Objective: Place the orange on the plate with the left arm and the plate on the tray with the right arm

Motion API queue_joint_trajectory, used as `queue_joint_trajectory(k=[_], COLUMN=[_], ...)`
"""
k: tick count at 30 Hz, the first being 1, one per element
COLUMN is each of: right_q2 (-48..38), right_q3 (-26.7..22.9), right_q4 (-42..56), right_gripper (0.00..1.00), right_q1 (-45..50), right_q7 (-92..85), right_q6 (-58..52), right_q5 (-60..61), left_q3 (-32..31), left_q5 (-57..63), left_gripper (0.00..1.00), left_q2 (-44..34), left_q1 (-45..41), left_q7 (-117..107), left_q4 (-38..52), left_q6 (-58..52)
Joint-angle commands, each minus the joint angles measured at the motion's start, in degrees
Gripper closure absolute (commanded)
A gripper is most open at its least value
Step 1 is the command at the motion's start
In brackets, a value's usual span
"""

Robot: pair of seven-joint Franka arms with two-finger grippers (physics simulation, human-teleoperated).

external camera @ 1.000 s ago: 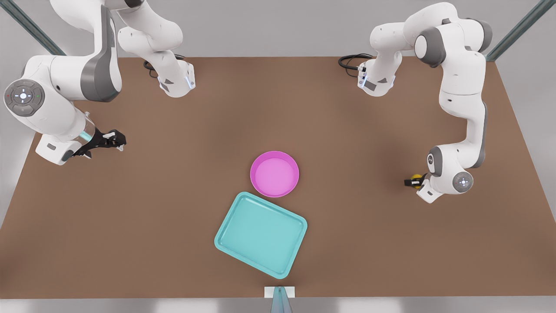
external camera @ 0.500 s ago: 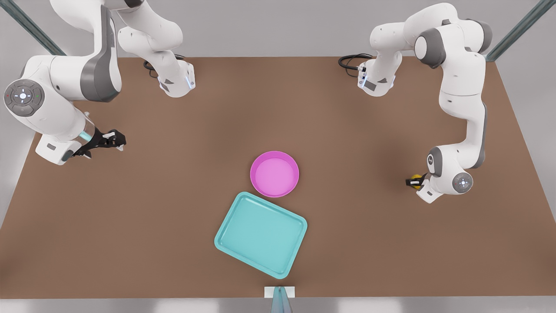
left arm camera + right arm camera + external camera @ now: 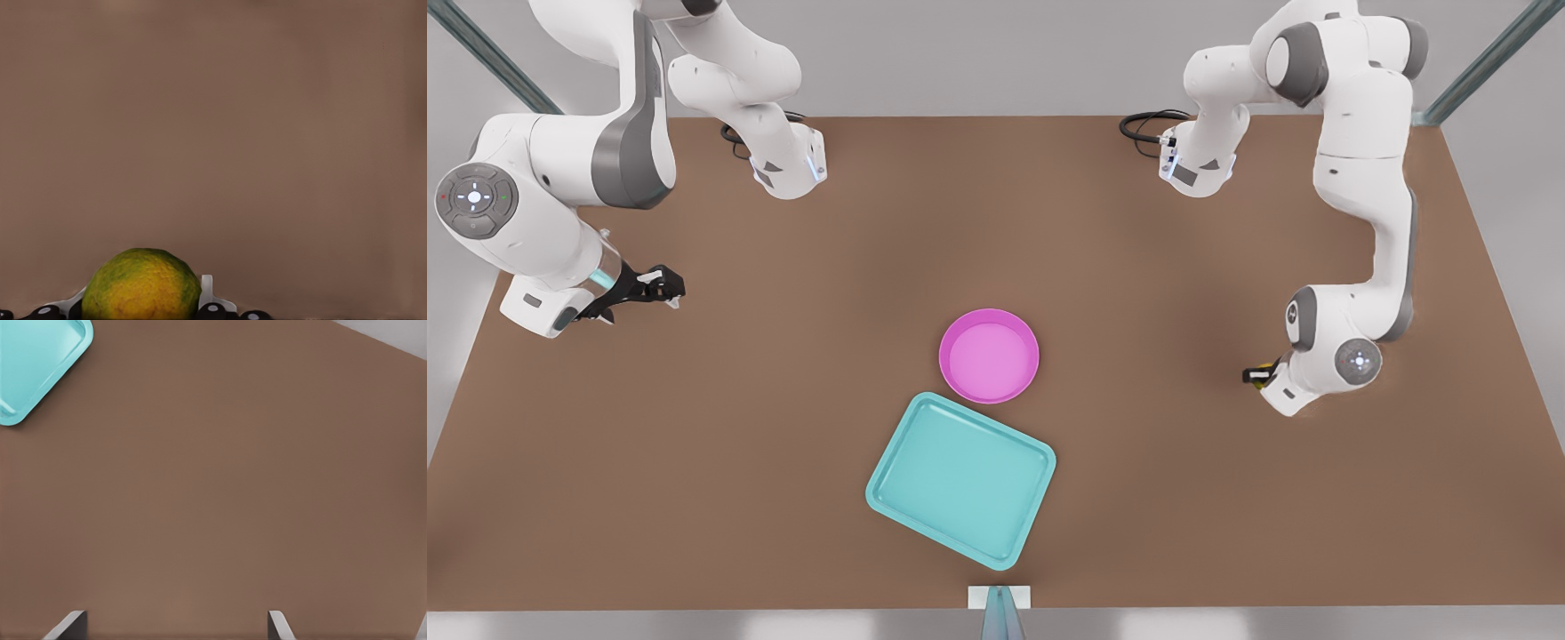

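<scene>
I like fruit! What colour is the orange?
Yellow-orange with green patches; the orange shows best in the left wrist view.

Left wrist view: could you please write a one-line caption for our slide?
Left claw shut on the orange, held above the bare brown table.

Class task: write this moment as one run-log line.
left gripper: shut on orange | right gripper: open, waiting | plate: empty, beside tray

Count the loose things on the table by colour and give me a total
Pink: 1, the plate
Teal: 1, the tray
Yellow-orange with green: 1, the orange, held in the left gripper
Total: 3
</scene>
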Motion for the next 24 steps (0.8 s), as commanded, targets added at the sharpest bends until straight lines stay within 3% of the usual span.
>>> queue_joint_trajectory(k=[1, 3, 6, 11, 13, 14, 15, 16, 19, 21, 22, 24], right_q2=[-0.1, 0.0, 0.2, 0.3, 0.4, 0.4, 0.4, 0.6, 0.6, 0.9, 3.2, 11.3], right_q3=[0.0, 0.0, 0.0, 0.0, 0.0, 0.0, 0.0, 0.0, 0.0, 0.0, 0.0, 0.1], right_q4=[0.0, 0.0, -0.1, -0.1, -0.1, 0.0, 0.0, 0.0, 0.0, -3.7, -8.0, -8.3], right_gripper=[0.0, 0.0, 0.0, 0.0, 0.0, 0.0, 0.0, 0.0, 0.0, 0.0, 0.0, 0.0], right_q1=[0.0, 0.0, 0.0, 0.0, 0.0, 0.0, 0.0, 0.0, 0.0, 0.0, 0.2, 5.4], right_q7=[-0.1, -0.1, -0.1, -0.1, -0.1, -0.1, -0.1, -0.1, -0.1, 0.1, 0.2, 0.8], right_q6=[0.0, 0.0, 0.0, 0.0, 0.0, 0.0, 0.1, 0.1, 0.1, 0.7, 1.3, 8.1], right_q5=[0.1, 0.0, 0.0, 0.0, 0.1, 0.1, 0.1, 0.1, 0.0, 2.7, 10.7, 21.1], left_q3=[-0.7, -2.0, -2.0, -2.8, -2.8, -2.8, -2.7, -2.7, -2.1, -1.1, 0.7, 15.9], left_q5=[-0.5, -0.7, -6.7, -6.8, -6.6, -6.6, -6.6, -6.6, -6.6, -6.7, -5.9, -5.8], left_gripper=[0.37, 0.37, 0.37, 0.37, 0.37, 0.35, 0.24, 0.0, 0.0, 0.0, 0.0, 0.0], left_q2=[-3.4, 1.1, 7.9, 20.7, 24.4, 24.6, 24.5, 24.5, 23.0, 11.9, 6.5, 1.4], left_q1=[-7.7, -18.9, -31.0, -39.2, -39.2, -39.2, -39.1, -39.1, -38.8, -29.0, -22.4, -21.5], left_q7=[-19.8, -32.0, -46.5, -61.9, -64.0, -63.9, -63.9, -63.9, -63.1, -54.0, -38.5, -9.0], left_q4=[0.4, 13.5, 22.0, 36.8, 39.8, 39.8, 39.8, 39.8, 39.8, 39.8, 39.8, 42.7], left_q6=[-6.9, -19.5, -21.1, -19.6, -13.4, -13.2, -13.2, -13.3, -14.9, -36.3, -48.2, -59.3])
